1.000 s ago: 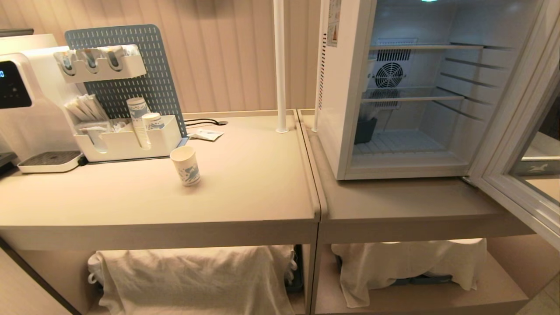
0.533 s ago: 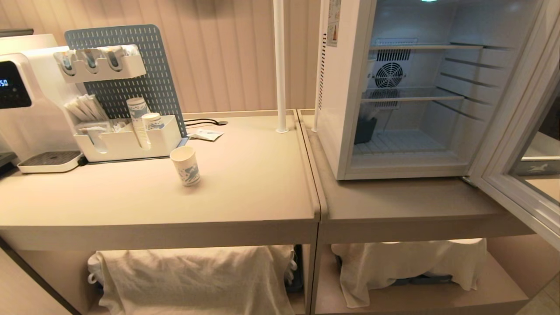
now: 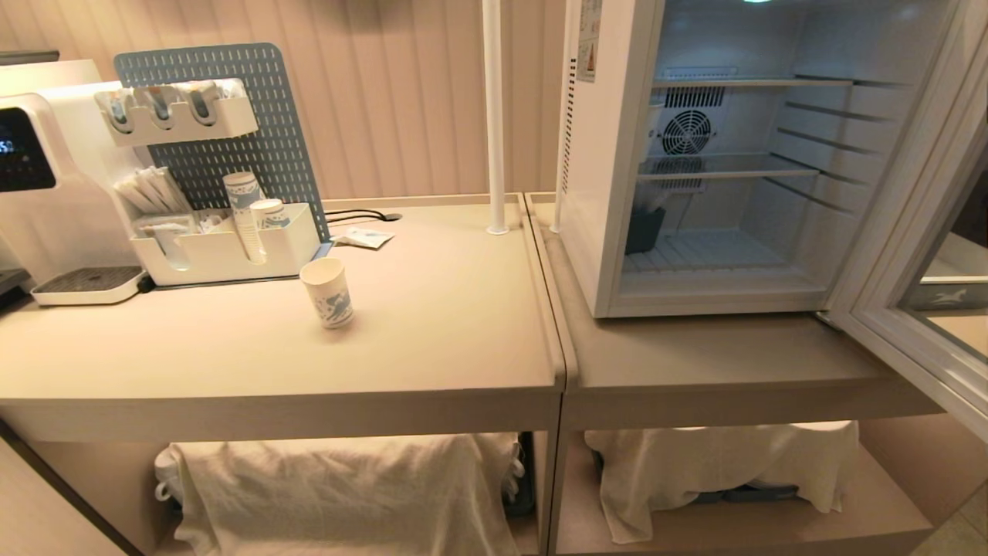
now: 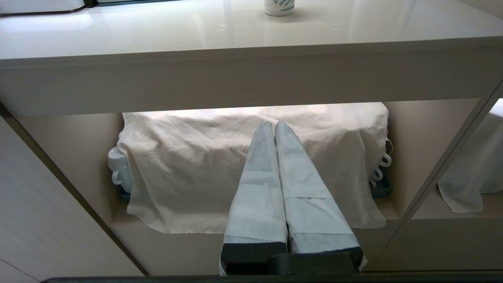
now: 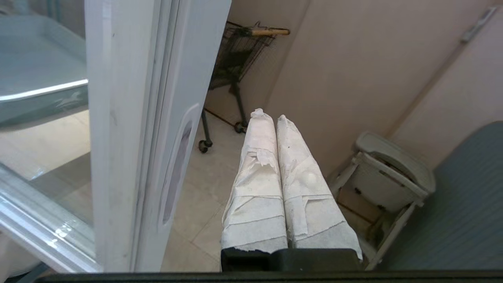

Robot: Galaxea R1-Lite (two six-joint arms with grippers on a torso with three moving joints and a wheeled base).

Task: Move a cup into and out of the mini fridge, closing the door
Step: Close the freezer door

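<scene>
Paper cup standing on the counter, fridge open with a dark container inside, both my grippers clenched on nothing.

I am looking down at a small paper cup [image 3: 327,293] standing upright on the pale counter [image 3: 432,324], at about nine o'clock from the open mini fridge [image 3: 617,193], well apart from it. I am judging the cup light, thin-walled and easy to crush or tip, so I would be pinching it gently around the middle of its side. My left gripper [image 4: 274,127] is hanging below the counter edge, fingers pressed together, facing a draped cloth [image 4: 196,165]. My right gripper [image 5: 269,118] is sitting just beside the outer edge of the swung-out door [image 5: 129,118], fingers together, holding nothing. Neither arm is showing in the head view. The door is running off the frame at three o'clock. Whatever the cloths are covering is mostly hidden.
</scene>
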